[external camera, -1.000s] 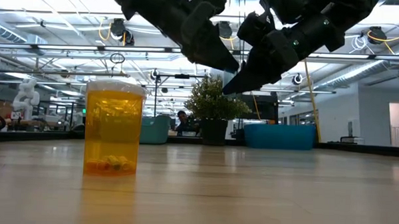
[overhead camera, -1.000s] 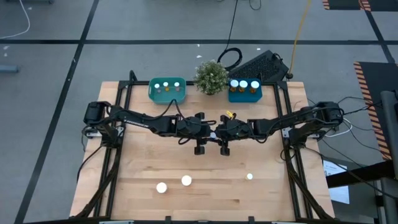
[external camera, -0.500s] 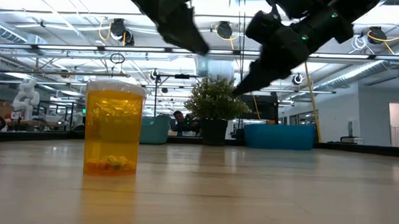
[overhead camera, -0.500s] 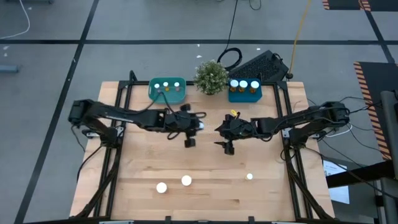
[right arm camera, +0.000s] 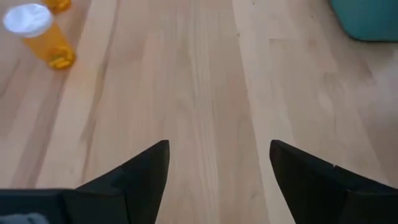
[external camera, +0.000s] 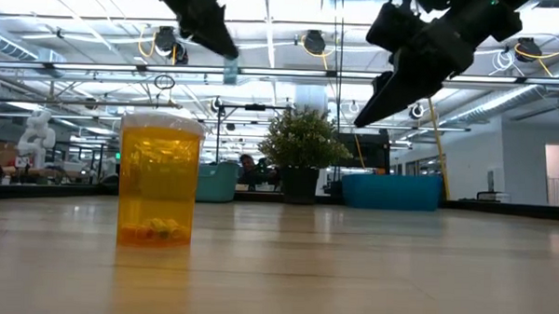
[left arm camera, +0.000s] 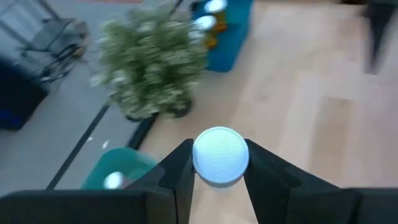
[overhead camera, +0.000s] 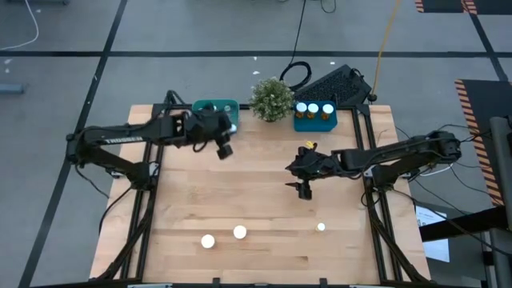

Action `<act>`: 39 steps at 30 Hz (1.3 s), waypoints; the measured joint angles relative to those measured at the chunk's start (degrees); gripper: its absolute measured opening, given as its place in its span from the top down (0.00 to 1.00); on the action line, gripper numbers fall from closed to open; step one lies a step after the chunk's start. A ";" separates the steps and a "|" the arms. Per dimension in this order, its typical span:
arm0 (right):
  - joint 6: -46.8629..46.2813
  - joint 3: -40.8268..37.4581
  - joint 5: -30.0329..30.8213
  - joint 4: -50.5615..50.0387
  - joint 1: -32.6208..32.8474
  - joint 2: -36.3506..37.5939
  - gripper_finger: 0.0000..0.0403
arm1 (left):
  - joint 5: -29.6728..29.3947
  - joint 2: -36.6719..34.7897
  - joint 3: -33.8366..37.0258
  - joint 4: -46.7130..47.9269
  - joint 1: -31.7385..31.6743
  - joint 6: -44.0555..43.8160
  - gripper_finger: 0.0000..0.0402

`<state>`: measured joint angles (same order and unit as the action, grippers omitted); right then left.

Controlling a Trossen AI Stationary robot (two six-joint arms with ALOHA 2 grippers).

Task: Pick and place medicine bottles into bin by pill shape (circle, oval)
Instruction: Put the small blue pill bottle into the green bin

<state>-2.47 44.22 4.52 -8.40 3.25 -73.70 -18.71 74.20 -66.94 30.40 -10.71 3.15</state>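
Observation:
My left gripper (overhead camera: 225,149) hangs above the table beside the green bin (overhead camera: 214,106), shut on a medicine bottle whose round white cap (left arm camera: 221,155) shows between its fingers. My right gripper (overhead camera: 304,189) stands open over the table's middle right, nothing between its fingers (right arm camera: 217,168). Three medicine bottles stand upright on the table near the front edge: (overhead camera: 208,241), (overhead camera: 240,232), (overhead camera: 321,227). One of them shows as an amber bottle (external camera: 158,181) in the low view. The blue bin (overhead camera: 314,117) holds three white-capped bottles. My left gripper pinches the medicine bottle between its two fingers (left arm camera: 177,177), on opposite sides at the white cap (left arm camera: 221,175). The cap faces the wrist camera and hides the bottle's body. The bottle is lifted clear of the table.
A green potted plant (overhead camera: 272,98) stands between the two bins at the far edge. The green bin (left arm camera: 118,171) has a white-capped bottle (left arm camera: 113,180) in it. An amber bottle (right arm camera: 38,34) stands ahead of my right gripper. Bare wood lies across the table's middle.
My left gripper has left the table's centre, where the two grippers stood close together, and gone up and toward the far left, to the green bin. My right gripper has drawn back a little toward the table's right edge.

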 joint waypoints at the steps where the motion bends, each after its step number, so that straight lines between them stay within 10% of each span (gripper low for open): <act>1: 0.03 0.01 0.06 -0.10 0.11 0.35 0.33 | -0.01 -0.42 0.00 0.42 -1.35 0.24 0.69; 39: 1.83 -10.94 0.19 24.87 0.33 1.28 0.33 | 16.10 6.49 28.00 -34.23 -29.58 1.37 0.68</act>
<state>-0.64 33.28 4.71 16.46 3.58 -72.42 -2.61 80.69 -38.94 -3.83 -40.29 4.52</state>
